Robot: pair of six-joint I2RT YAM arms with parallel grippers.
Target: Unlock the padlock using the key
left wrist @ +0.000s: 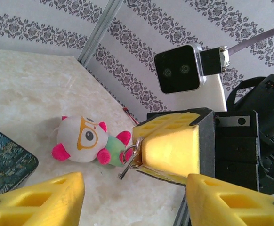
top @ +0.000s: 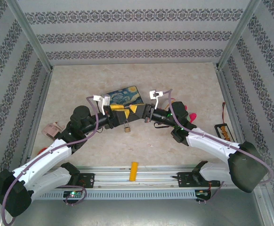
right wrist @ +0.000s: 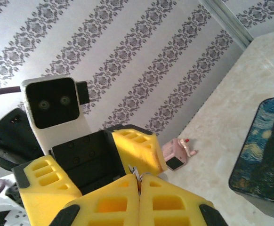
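The tiny brass padlock (top: 126, 127) rests on the table just in front of the two grippers, where they meet at mid-table. My right gripper (top: 138, 110) (right wrist: 139, 181) is shut on a small key ring. The thin dark-grey key (left wrist: 126, 165) dangles from that ring at the pads' tip, and a sliver of ring (right wrist: 135, 171) pokes out between the pads. My left gripper (top: 116, 113) (left wrist: 132, 202) faces it, open, its yellow fingers (left wrist: 43, 202) wide apart with nothing between them.
The starry-night tin (top: 124, 96) (right wrist: 264, 155) lies just behind the grippers. A panda plush (left wrist: 85, 139) sits to the right, a pink toy (top: 52, 128) (right wrist: 179, 153) to the left. An orange-yellow block (top: 134, 170) lies at the near rail, a dark tray (top: 223, 130) at far right.
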